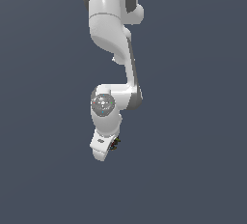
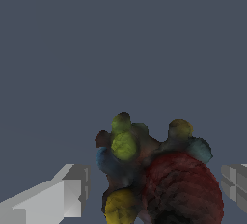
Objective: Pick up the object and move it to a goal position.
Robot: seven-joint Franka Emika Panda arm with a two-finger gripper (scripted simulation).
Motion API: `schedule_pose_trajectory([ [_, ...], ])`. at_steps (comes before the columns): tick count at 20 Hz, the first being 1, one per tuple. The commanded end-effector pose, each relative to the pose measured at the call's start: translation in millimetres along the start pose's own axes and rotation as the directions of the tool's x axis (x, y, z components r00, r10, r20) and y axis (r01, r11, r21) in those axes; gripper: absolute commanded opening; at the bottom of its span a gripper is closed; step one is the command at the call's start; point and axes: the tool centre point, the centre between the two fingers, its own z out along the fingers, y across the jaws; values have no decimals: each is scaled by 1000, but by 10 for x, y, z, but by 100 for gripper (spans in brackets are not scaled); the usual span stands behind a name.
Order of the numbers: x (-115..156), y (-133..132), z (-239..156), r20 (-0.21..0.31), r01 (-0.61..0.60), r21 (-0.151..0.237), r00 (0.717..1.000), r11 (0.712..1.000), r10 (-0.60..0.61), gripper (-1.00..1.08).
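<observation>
Lumpy and dark, the object (image 2: 159, 175) fills the near part of the wrist view: a red dome with yellow, green and blue knobs around it. It lies between the two pale fingers (image 2: 53, 196) of the gripper (image 2: 154, 189), with a visible gap on the left but no clear gap on the right, where the red dome reaches the finger. Whether it rests on the surface cannot be told. Behind it spreads a flat, uniform slate-grey surface (image 2: 120, 39), without seam, edge or marking. Exterior view: the white arm (image 1: 112, 30) hangs down from the upper edge, its wrist bent toward the lower centre. The object (image 1: 115, 144) shows only as a tiny dark speck touching the gripper's tip (image 1: 110, 147). All around lies the same grey field (image 1: 193, 121), open on every side out to the frame borders.
</observation>
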Motion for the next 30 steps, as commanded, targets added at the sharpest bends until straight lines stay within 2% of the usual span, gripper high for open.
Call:
schedule_pose_trajectory([
  [1,-1,-23,48,1,0,7,1000,1000,-1,-100],
  [10,-1,-23,48,1,0,7,1000,1000,-1,-100],
  [18,-82,6,-128,0,0,0,1000,1000,0,-100],
  [24,-296,9,-461,1,0,1,1000,1000,0,-100],
  [30,-652,20,-1020,1,1,2,1000,1000,-1,-100],
])
